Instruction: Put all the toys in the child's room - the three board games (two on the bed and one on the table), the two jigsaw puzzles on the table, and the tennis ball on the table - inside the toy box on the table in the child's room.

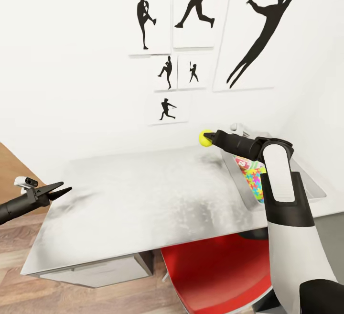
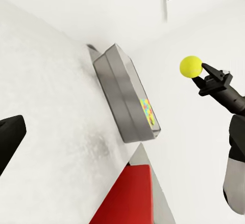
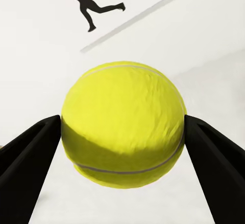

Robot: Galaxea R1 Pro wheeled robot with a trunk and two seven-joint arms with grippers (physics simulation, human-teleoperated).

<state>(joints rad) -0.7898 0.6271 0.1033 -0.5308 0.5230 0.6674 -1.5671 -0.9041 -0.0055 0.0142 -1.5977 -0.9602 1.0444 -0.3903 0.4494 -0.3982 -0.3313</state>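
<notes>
right gripper (image 1: 208,137) clamped on ball (image 1: 205,138), mid-frame above table (image 1: 143,199) | box (image 1: 313,187) lies lower right of ball, under right arm, long axis running away from camera | left gripper (image 1: 64,190) apart, idle, far left

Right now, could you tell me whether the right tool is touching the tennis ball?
Touching: the right wrist view shows both fingers pressed against the tennis ball.
</notes>
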